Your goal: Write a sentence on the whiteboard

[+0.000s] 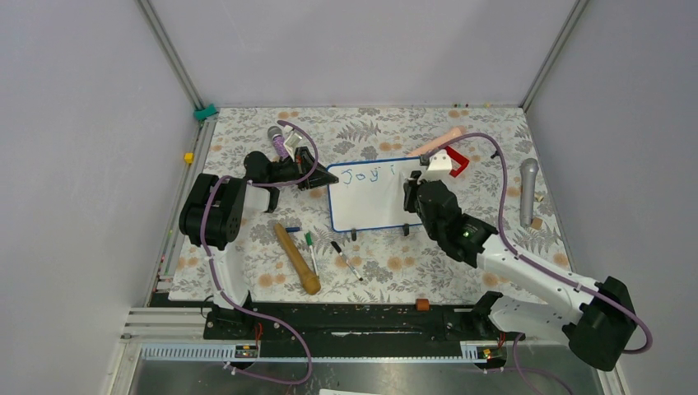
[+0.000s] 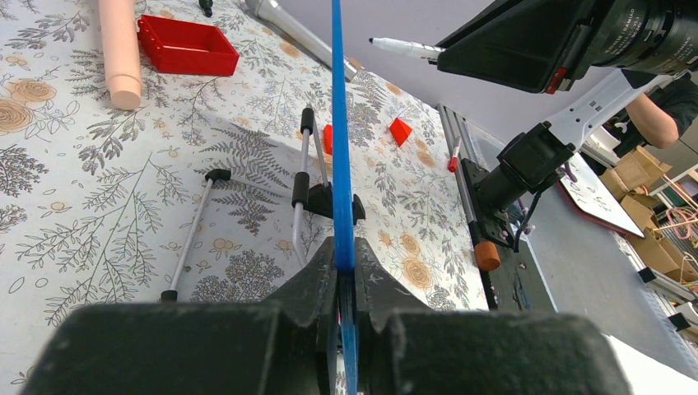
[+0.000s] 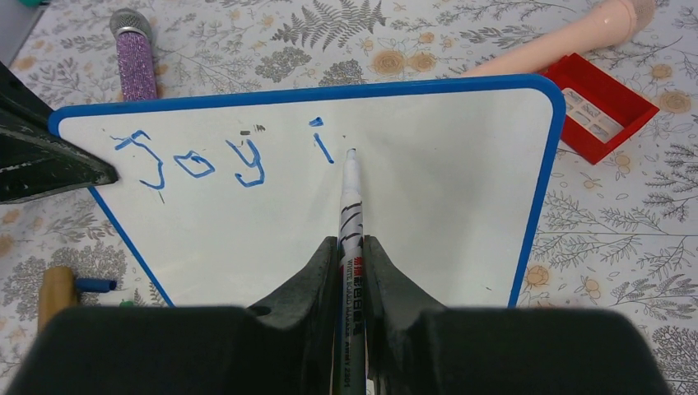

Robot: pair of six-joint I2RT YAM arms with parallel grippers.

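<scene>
Clearly the whiteboard [image 3: 428, 214] is the centre of things: it sits mid-table on the floral cloth, between the two arms. The sentence [image 3: 197, 160] so far reads "Joy i" in blue along the board's top line.

The right gripper [image 3: 351, 245] is closed on a marker [image 3: 351, 206]. Its tip is at the board just right of the "i", though we cannot tell whether it actually touches. The left gripper [image 2: 344, 255] is clamped on the board's thin blue frame [image 2: 338, 123] at its left edge, steadying it.

We think the main risks are these:
- That hold is on a narrow rim, so a hard writing stroke could make the board pivot or slide and spoil the letters.
- The marker is gripped well back from its tip, so side pressure might twist it in the jaws and leave wobbly or faint lines.
- Only about half of the top line remains to the right, so later letters may crowd the frame unless the words drop to a new line.
- A wrist passing low over fresh ink could smear "Joy".

One container shows, a red box [image 3: 619, 84] off the board's far right corner, just beside a pink cylinder [image 3: 560, 41]. Inside it we see a pale gridded patch and cannot tell whether that is a label or a loose piece.
</scene>
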